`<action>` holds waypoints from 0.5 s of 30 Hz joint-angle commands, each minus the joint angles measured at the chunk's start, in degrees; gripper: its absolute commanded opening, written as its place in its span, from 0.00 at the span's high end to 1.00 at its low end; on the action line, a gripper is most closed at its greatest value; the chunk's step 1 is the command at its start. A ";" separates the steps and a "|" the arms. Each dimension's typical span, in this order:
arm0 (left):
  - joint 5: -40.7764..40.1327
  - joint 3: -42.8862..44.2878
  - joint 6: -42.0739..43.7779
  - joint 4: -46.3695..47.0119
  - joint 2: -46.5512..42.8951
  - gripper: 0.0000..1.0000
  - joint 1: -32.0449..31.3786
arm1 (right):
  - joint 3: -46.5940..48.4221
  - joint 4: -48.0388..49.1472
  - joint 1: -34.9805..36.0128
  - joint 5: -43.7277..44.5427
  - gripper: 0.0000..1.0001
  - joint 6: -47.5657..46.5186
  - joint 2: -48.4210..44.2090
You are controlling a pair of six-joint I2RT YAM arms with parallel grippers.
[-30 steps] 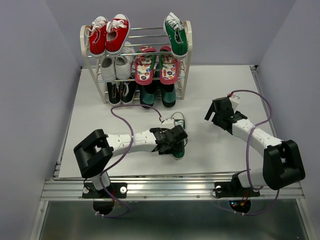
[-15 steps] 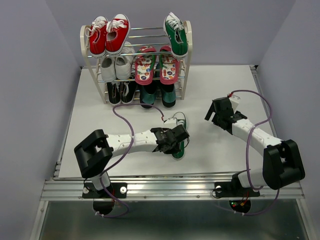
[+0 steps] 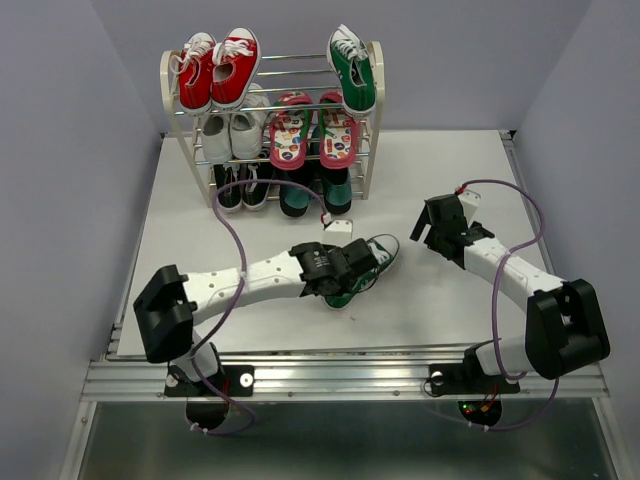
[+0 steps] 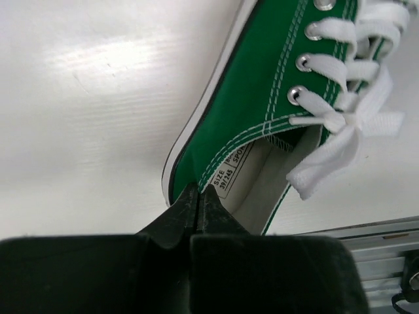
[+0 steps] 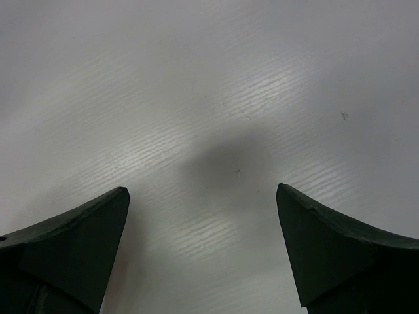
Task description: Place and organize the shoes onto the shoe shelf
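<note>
- Sneaker (image 4: 262,98) (green, white laces (image 4: 340,124)): held up over the table (image 3: 200,230) by the left gripper, just ahead of the arm bases, toe aimed far-right.
- Left gripper (image 4: 198,196): clamped shut on the canvas collar at the heel, right by the size label.
- Handling, as a judgement: light. Soft canvas upper over a stiffer rubber sole, so probably prone to sag toe-down and swing from a thin collar pinch. Heel collar a fair hold, a deeper bite toward the firm heel back likely steadier (loose laces could snag a rod).
- Right gripper (image 5: 201,190): jaws spread wide, holding nothing, over bare table, well apart from the sneaker.
- Shelf (image 3: 376,120): at the far edge. Mate (image 3: 352,68) on the right of the top tier, bare rods just beside it (probably the spot to aim for).
</note>
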 commanded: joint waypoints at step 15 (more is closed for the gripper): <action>-16.82 24.12 29.50 13.05 -23.52 1.00 -0.78 | 1.20 0.49 -0.36 2.30 0.00 -1.10 1.61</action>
